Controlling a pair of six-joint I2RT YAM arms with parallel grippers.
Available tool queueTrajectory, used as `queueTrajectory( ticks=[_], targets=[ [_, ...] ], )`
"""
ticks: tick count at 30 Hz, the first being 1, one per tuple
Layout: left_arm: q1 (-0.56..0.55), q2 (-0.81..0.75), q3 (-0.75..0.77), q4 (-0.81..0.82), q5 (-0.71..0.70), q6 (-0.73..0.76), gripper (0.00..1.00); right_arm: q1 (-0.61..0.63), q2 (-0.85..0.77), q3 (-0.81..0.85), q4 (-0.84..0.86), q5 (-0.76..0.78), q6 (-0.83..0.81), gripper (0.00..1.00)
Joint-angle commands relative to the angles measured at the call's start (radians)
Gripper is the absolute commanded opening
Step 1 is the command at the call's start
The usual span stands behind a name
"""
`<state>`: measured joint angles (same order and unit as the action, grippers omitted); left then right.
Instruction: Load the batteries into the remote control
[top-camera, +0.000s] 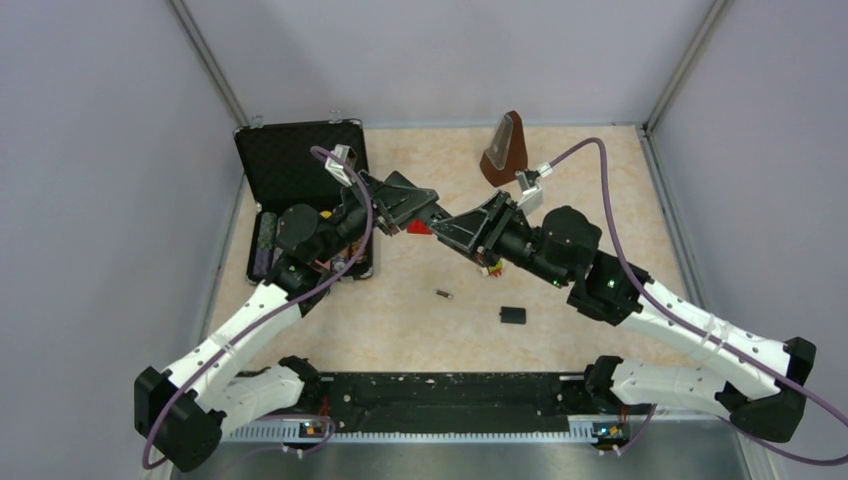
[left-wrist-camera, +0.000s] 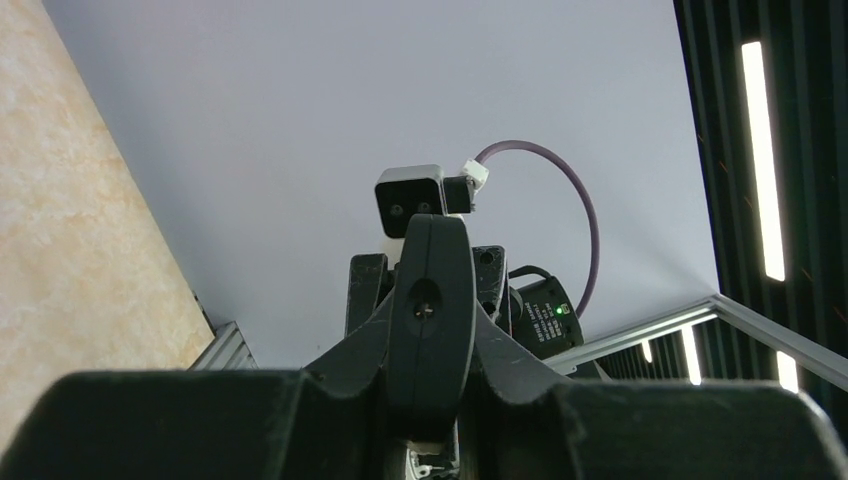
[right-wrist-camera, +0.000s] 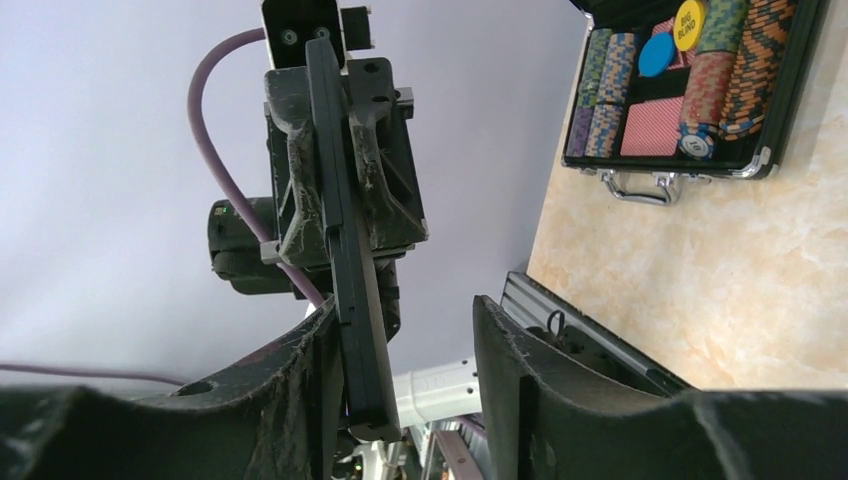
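The remote control (right-wrist-camera: 355, 300) is a slim black bar held in the air above the table's middle. My left gripper (top-camera: 425, 212) is shut on it, and in the left wrist view its end (left-wrist-camera: 430, 310) faces me between the fingers. My right gripper (right-wrist-camera: 405, 320) is open around the remote's other end. The bar lies against one finger (right-wrist-camera: 310, 370), with a clear gap to the other finger (right-wrist-camera: 500, 370). One battery (top-camera: 445, 294), a tiny dark cylinder, lies on the table in front of the grippers.
An open black case (top-camera: 300, 190) with poker chips (right-wrist-camera: 690, 80) stands at the back left. A brown wedge-shaped object (top-camera: 505, 150) stands at the back. A small black cover piece (top-camera: 513, 315) lies near the battery. Coloured toy bricks (top-camera: 490, 268) show under the right arm.
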<state>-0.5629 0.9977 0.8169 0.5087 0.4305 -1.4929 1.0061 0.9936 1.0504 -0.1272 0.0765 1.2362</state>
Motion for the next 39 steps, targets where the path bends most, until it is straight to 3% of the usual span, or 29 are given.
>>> queueTrajectory(
  ticks=[1,4,7,13,19,27,33,36,39],
  targets=[
    [0.005,-0.034,0.019,0.167,-0.045,-0.040,0.00,0.001,-0.018,-0.038,-0.101,0.020,0.012,0.49],
    [0.005,-0.040,0.022,0.136,-0.044,-0.013,0.00,0.001,-0.031,-0.039,-0.088,0.018,0.004,0.62],
    [0.005,-0.048,0.019,0.103,-0.044,0.025,0.00,0.002,-0.059,-0.037,-0.047,0.018,-0.037,0.81],
    [0.006,-0.083,-0.009,-0.002,-0.041,0.155,0.00,0.002,-0.153,-0.036,0.027,0.063,-0.138,0.90],
    [0.006,-0.107,-0.080,0.005,0.022,0.234,0.00,0.000,-0.208,-0.030,0.004,0.102,-0.215,0.91],
    [0.006,-0.176,-0.131,-0.069,0.142,0.407,0.00,0.000,-0.181,0.066,-0.220,0.162,-0.445,0.88],
    [0.007,-0.238,-0.156,-0.089,0.240,0.485,0.00,0.000,-0.090,0.152,-0.308,-0.084,-0.677,0.88],
    [0.006,-0.256,-0.147,-0.106,0.292,0.530,0.00,-0.001,-0.052,0.153,-0.319,-0.205,-0.717,0.85],
    [0.006,-0.267,-0.135,-0.138,0.327,0.575,0.00,-0.001,-0.031,0.144,-0.317,-0.225,-0.710,0.80]
  ],
)
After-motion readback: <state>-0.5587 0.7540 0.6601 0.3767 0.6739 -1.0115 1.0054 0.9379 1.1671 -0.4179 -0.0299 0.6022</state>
